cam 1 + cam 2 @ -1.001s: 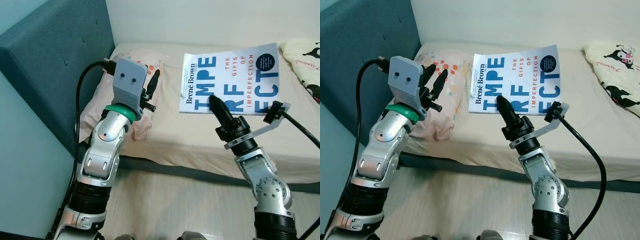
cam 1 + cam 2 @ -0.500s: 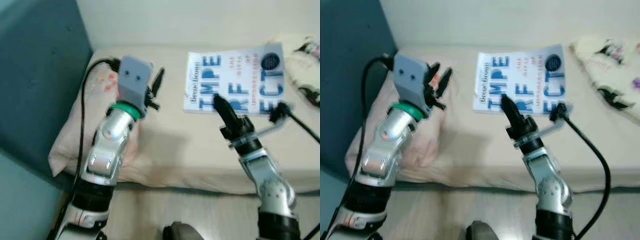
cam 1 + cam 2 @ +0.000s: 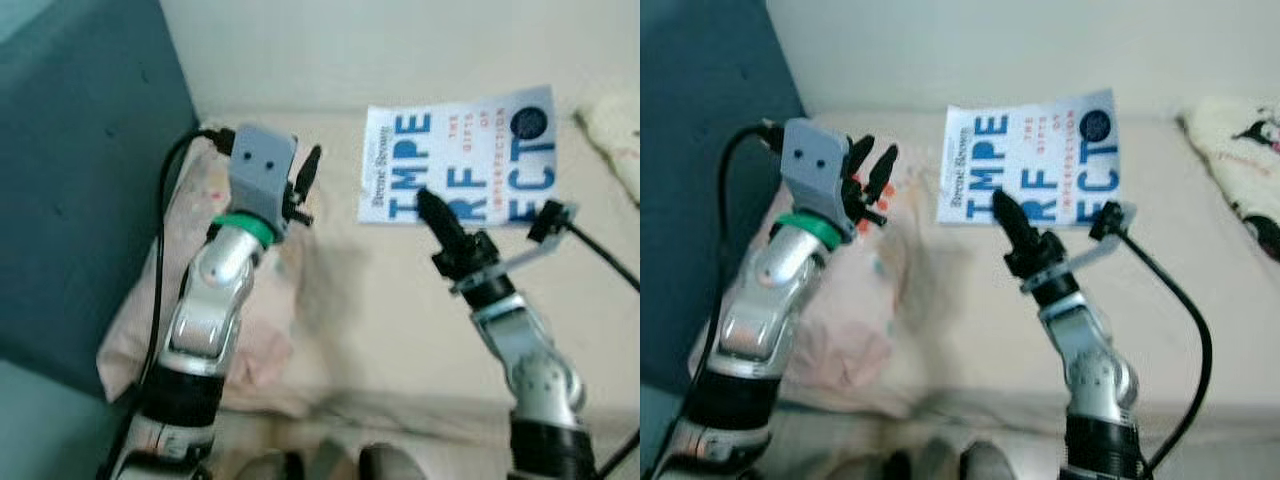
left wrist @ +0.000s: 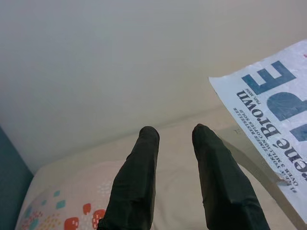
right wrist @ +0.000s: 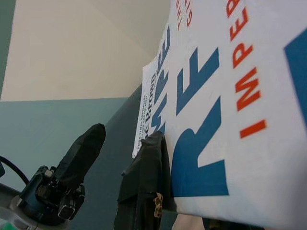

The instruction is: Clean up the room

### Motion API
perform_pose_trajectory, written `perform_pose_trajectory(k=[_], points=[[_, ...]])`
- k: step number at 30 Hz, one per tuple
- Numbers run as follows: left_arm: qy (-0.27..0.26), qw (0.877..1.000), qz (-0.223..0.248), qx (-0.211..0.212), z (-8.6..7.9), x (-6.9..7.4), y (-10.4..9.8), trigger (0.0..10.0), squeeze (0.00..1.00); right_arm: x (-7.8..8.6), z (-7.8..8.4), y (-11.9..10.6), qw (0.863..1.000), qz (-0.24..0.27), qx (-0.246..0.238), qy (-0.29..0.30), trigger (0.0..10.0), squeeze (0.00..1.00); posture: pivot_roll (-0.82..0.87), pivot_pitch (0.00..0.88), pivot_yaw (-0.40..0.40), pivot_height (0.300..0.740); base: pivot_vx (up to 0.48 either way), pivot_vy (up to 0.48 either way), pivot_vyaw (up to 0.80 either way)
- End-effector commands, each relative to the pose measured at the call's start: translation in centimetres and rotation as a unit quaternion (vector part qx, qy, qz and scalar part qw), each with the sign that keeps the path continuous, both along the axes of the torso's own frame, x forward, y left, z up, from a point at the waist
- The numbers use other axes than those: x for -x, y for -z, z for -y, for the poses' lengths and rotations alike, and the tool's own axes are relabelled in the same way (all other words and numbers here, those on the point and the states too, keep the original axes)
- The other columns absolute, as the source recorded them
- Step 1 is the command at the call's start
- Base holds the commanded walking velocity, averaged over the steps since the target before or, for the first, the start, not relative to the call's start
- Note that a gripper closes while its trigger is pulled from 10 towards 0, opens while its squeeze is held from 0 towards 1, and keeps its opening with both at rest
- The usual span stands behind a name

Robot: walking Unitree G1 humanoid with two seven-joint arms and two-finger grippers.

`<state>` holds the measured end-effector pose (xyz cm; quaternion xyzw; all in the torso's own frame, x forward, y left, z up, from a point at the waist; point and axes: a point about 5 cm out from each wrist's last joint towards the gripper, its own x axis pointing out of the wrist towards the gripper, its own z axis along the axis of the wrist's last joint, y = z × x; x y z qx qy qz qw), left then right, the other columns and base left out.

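Book (image 3: 460,150) is clamped at its lower edge by the right end effector (image 3: 428,205); left end effector (image 3: 870,165) hovers, fingers apart.

A white book (image 3: 455,155) is printed with large blue letters, smaller orange-red lettering and a dark blue disc near one corner. The bed (image 3: 400,300) is covered in plain beige. A pale pink pillow (image 3: 855,300) is dotted with small red-orange and teal shapes. The headboard (image 3: 80,150) is coloured dark teal, the wall (image 3: 350,45) off-white. A cream cloth (image 3: 1240,160) is marked with black figures. Silver arms are ended by black fingers (image 4: 136,187), a grey housing (image 3: 260,170) and a green ring (image 3: 240,225).
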<state>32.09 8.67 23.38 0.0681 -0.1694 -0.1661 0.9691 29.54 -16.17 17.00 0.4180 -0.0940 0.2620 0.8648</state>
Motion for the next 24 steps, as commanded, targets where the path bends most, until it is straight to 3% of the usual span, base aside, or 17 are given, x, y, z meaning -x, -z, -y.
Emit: perform_pose_trajectory(k=[1, 7, 24], points=[[0.005, 1.0, -0.005, -0.001, 0.0, 0.1, 0.2, 10.0, 0.0, 0.2, 0.2, -0.3, 1.0, 0.013, 0.002, 0.001, 10.0, 0.0, -0.06, 0.0, 0.05, 0.716, 0.0, 0.0, 0.0], [0.006, 1.0, -0.006, -0.001, 0.0, 0.1, 0.4, 10.0, 0.0, 0.2, 0.1, -0.1, 1.0, 0.011, 0.007, 0.004, 10.0, 0.0, -0.07, 0.0, 0.05, 0.716, 0.0, 0.0, 0.0], [0.005, 1.0, -0.017, -0.004, 0.1, 0.2, 0.9, 10.0, 0.0, 0.3, 0.4, 1.0, 1.0, -0.014, -0.001, 0.016, 10.0, 0.0, -0.06, 0.008, 0.059, 0.651, 0.0, 0.0, 0.0]])
